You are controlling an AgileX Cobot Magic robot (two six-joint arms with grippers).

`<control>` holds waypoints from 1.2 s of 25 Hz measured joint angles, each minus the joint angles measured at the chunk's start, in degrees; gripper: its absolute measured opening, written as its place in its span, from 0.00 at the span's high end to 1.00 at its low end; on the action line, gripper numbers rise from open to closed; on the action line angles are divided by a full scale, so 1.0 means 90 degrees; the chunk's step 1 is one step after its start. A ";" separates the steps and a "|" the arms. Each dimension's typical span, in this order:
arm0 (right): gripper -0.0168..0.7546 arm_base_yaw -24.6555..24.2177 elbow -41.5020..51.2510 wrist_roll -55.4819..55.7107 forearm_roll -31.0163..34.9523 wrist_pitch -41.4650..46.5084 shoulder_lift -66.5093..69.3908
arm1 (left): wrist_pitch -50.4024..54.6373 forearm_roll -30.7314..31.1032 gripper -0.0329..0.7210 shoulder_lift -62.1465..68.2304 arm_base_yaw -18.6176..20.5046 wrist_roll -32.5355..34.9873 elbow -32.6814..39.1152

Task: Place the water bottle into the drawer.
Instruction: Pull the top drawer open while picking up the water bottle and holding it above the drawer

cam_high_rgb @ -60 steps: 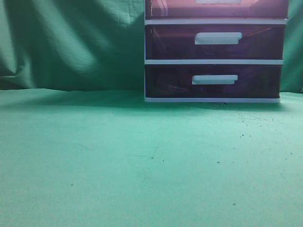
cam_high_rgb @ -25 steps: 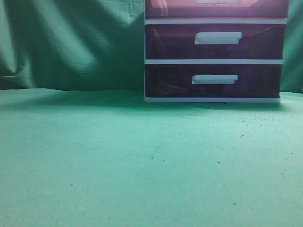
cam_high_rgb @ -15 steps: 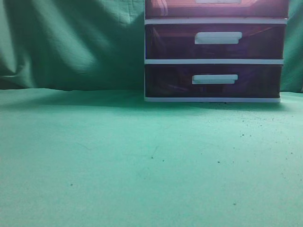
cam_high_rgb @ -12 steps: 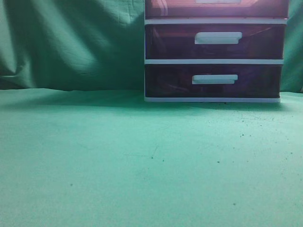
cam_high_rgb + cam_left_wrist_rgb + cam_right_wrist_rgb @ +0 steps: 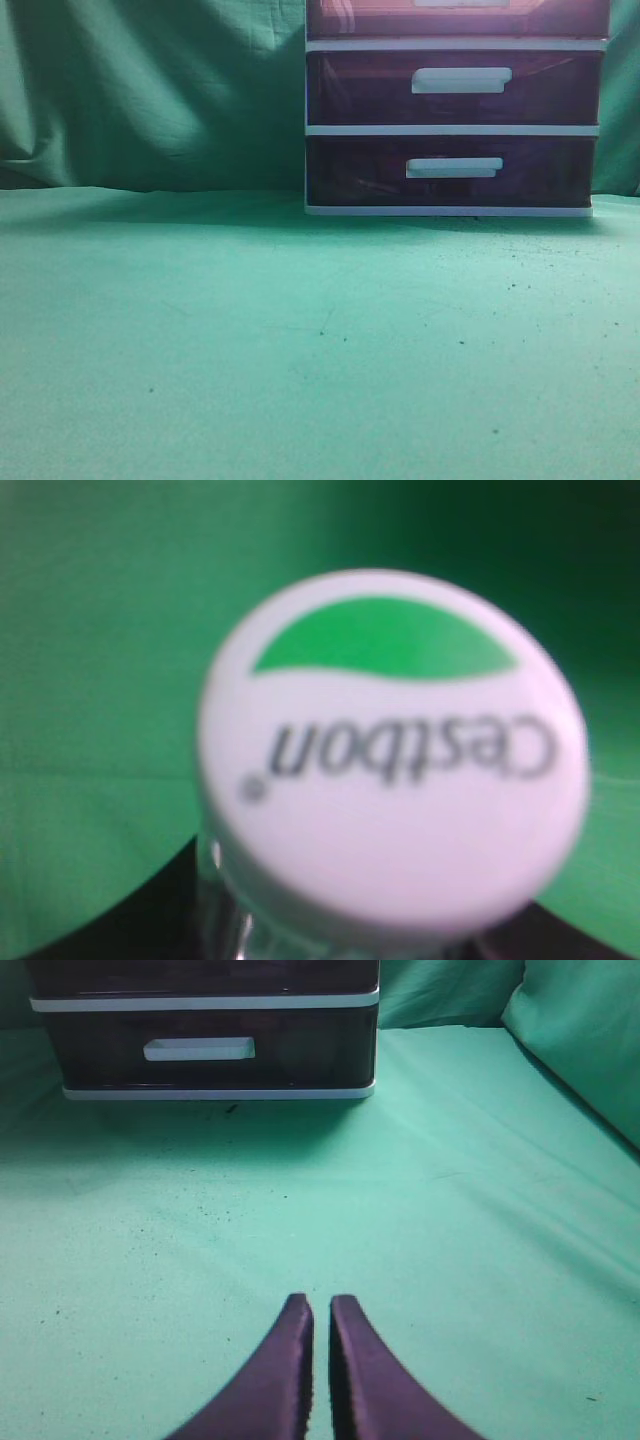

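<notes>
While the drawer [image 5: 380, 18] is seen shut at the top of the unit, the water bottle's [image 5: 392, 750] cap fills the left view; that claw's state cannot be told. The right claw [image 5: 320, 1335] is closed, holding nothing, above the bench [image 5: 450, 1210].

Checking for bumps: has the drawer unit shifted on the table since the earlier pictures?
No. The drawer unit sits at the same spot against the green backdrop folds throughout.
</notes>
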 joint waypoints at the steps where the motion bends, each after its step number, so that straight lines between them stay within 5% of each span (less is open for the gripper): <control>1: 0.91 0.0000 0.0000 0.0000 0.0000 0.0000 0.0000 | 0.0214 0.0015 0.60 -0.0177 -0.0031 0.0000 -0.0011; 9: 0.91 0.0000 0.0000 0.0000 0.0000 0.0000 0.0000 | 0.3027 0.0015 0.60 -0.1815 -0.0776 0.0015 -0.1163; 18: 0.91 0.0000 0.0000 -0.0046 -0.0055 -0.0203 0.0000 | 0.4465 -0.0206 0.60 -0.3711 -0.1350 0.0028 -0.1477; 25: 0.91 0.0000 0.0015 0.0036 0.1766 -0.2973 0.0000 | 0.5310 -0.0353 0.60 -0.4575 -0.1353 0.0070 -0.1490; 30: 0.91 0.0000 -0.0461 0.0095 0.1879 -0.3724 0.0000 | 0.5530 -0.0357 0.60 -0.4629 -0.1406 0.0162 -0.1490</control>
